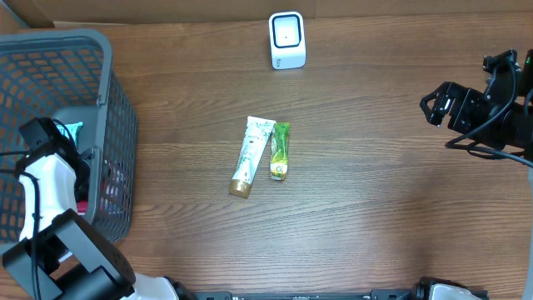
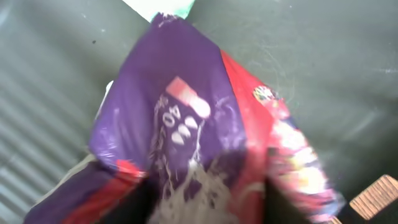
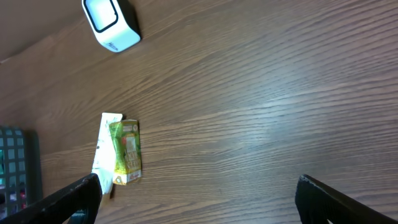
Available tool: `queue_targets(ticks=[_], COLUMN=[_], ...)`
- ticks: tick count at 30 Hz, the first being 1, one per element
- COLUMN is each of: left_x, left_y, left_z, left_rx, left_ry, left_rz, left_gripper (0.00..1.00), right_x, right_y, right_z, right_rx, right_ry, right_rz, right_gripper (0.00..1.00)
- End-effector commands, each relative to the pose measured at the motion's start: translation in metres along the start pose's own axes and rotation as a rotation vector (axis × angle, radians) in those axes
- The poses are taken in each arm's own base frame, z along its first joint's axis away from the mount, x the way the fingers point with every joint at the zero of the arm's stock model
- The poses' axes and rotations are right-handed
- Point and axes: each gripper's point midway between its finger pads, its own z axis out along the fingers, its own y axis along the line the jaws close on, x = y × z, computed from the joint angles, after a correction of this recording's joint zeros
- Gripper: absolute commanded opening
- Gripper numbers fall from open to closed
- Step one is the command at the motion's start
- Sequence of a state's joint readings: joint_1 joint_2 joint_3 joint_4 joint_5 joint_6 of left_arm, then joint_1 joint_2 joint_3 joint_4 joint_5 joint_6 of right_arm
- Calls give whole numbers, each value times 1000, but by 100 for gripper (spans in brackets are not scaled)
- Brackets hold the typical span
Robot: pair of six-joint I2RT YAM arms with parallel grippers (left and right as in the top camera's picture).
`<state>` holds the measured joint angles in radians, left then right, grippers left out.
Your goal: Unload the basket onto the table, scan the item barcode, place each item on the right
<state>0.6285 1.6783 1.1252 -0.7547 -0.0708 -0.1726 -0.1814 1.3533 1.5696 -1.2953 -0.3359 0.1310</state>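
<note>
packet straddled in basket ahead of scan

a purple-and-red packet (image 2: 186, 118), lying in the grey basket (image 1: 121, 125) at the table (image 1: 375, 183) edge, is straddled by the left fingers (image 2: 140, 208), seemingly for lifting to the white scanner (image 1: 287, 39). whether it is clamped cannot be told. the right fingers (image 3: 68, 199) are held wide apart, empty, well clear.

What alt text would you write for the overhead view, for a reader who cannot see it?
A white tube and a green packet lie side by side on a wooden table, a white scanner near its far edge. The left arm reaches into a grey basket; the right arm hovers opposite.
</note>
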Motion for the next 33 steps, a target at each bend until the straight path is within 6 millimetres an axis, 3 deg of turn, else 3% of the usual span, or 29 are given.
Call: queue_targets(ticks=[1,8,12,19,22,24,25,26,27,28,33], left_x=[37,22,-4,-55,-67,-68,-66,-62,-56,-51,-24], left_y=[8,6,4,2,2,1,2,2,3,5,28], left_z=[28,11,-24,-109,-127,-128,-126,-123,-118,-112,-73], left_rx=[-37,-35,-31,-15,-11,-10,-11,-14,-17,-19,-23], left_ry=[130,122,101,-5,-50,-54,-46,-29,-8,15,110], left_rz=[20,15,14,7,7,6,7,8,7,-8,-116], left_gripper=[4,4,4,4,4,4,14,35,83,100,100], right_x=[-5,-5,-5,-2,-1,-1,0,0,0,0,-1], right_y=[5,5,5,4,4,4,4,4,4,4,4], right_z=[-6,-6,-6,-6,-6,-6,-6,-6,-6,-6,-6], right_rx=[-5,-5,-5,-4,-2,-2,-2,-2,-2,-2,-3], right_ry=[-23,-23,-23,-15,-9,-8,-6,-6,-5,-5,-10], right_rz=[-16,-16,-16,-13,-11,-10,-10,-10,-9,-9,-11], right_gripper=[100,100,100,100,100,100,100,100,100,100,100])
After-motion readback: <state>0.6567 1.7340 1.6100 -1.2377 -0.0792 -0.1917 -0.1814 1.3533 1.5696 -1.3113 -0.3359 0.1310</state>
